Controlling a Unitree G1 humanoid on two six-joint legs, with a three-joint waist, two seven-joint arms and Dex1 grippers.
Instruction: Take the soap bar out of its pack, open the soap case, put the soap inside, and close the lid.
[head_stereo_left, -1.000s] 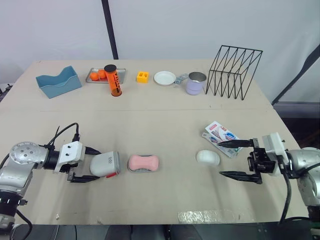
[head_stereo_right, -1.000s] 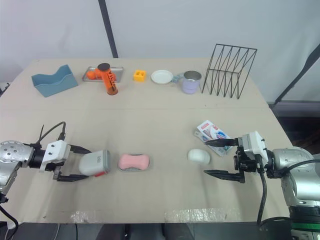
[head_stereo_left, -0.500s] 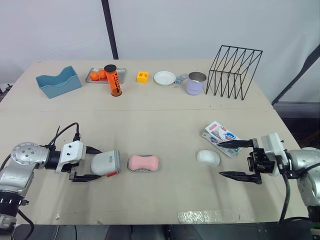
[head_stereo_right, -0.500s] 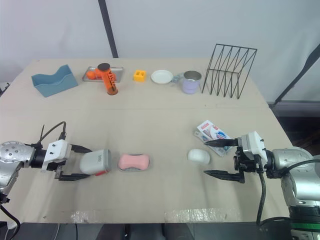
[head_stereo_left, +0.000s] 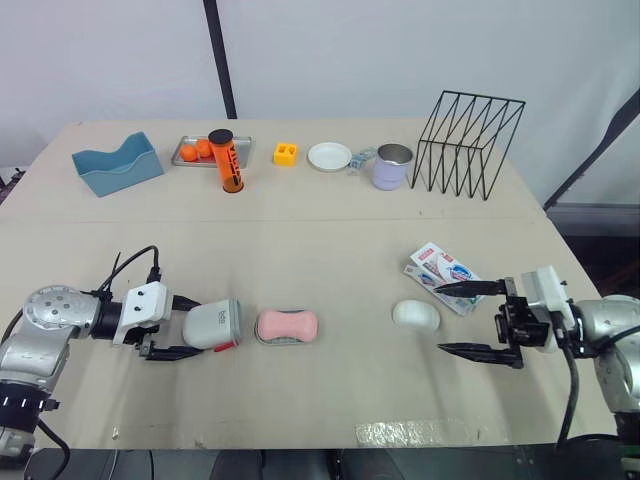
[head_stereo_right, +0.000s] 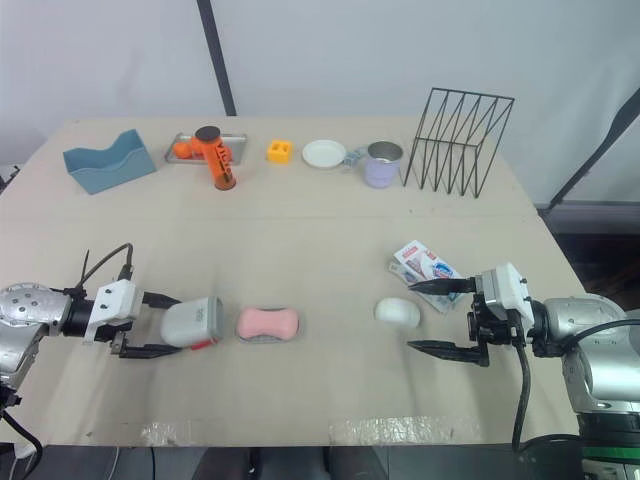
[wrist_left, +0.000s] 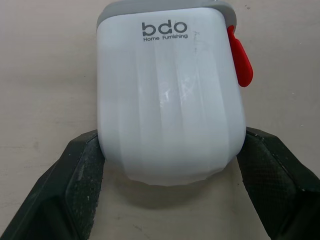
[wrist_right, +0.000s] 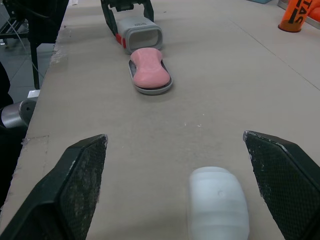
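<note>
The soap case's white cover (head_stereo_left: 212, 326), grey-rimmed with a red tab, lies on its side at the front left of the table. My left gripper (head_stereo_left: 203, 325) is shut on the cover, one black finger (wrist_left: 75, 175) against each flank. Just right of it lies the pink case base (head_stereo_left: 287, 326). Further right, the unwrapped white soap bar (head_stereo_left: 416, 315) rests on the table, with the empty soap pack (head_stereo_left: 443, 272) behind it. Just right of the soap, my right gripper (head_stereo_left: 440, 318) stands open and holds nothing. The right wrist view looks past the soap bar (wrist_right: 218, 200) to the pink base (wrist_right: 149, 75).
Along the back stand a blue holder (head_stereo_left: 117, 165), a metal tray (head_stereo_left: 192, 160), an orange bottle (head_stereo_left: 227, 160), a yellow block (head_stereo_left: 286, 153), a white plate (head_stereo_left: 329, 156), a purple cup (head_stereo_left: 392, 167) and a black wire rack (head_stereo_left: 468, 143).
My left gripper's fingers have drawn in a little around the cover and edged slightly right. The right arm, soap and pink base have not moved.
</note>
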